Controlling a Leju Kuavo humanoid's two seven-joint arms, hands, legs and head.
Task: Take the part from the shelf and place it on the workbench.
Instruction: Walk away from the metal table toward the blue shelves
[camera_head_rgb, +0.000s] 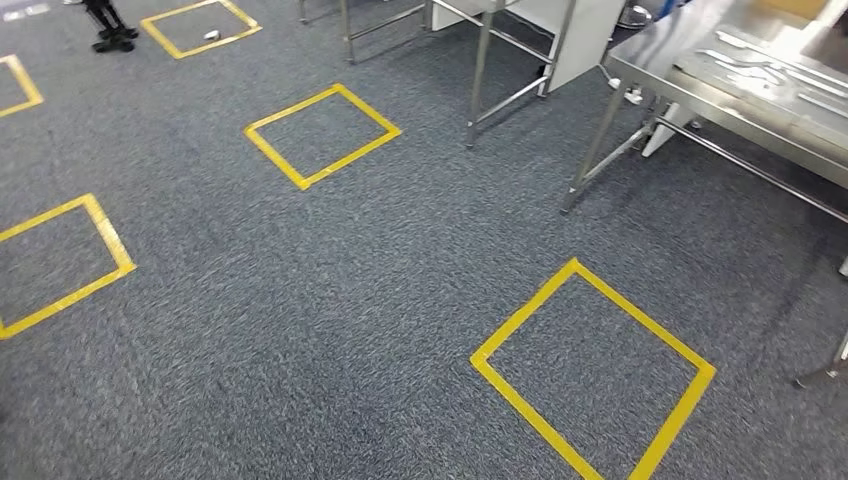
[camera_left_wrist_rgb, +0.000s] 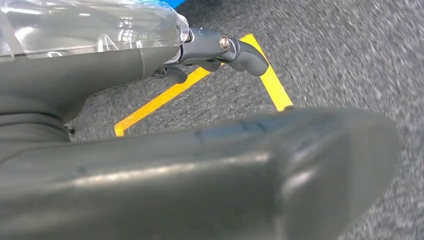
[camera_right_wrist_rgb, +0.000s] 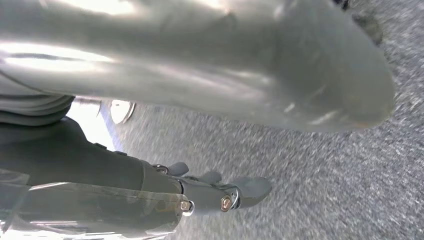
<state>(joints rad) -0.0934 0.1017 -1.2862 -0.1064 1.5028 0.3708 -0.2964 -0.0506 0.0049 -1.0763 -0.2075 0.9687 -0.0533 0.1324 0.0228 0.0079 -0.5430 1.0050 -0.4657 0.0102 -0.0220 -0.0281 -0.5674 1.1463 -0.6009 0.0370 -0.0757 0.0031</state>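
A steel workbench (camera_head_rgb: 650, 70) stands at the far right in the head view, with several flat metal pieces (camera_head_rgb: 775, 68) lying on its top. My left hand (camera_left_wrist_rgb: 165, 170) hangs over grey carpet with its thick thumb in front and its dark fingers (camera_left_wrist_rgb: 235, 47) stretched out, holding nothing. My right hand (camera_right_wrist_rgb: 210, 65) hangs the same way, its fingers (camera_right_wrist_rgb: 220, 192) extended and apart over the carpet, with nothing between them.
Yellow tape squares mark the grey carpet, one close ahead at the right (camera_head_rgb: 592, 372), one further off (camera_head_rgb: 322, 134) and one at the left (camera_head_rgb: 60, 262). Steel table legs (camera_head_rgb: 478, 80) stand at the back. A black tripod foot (camera_head_rgb: 112, 35) is far left.
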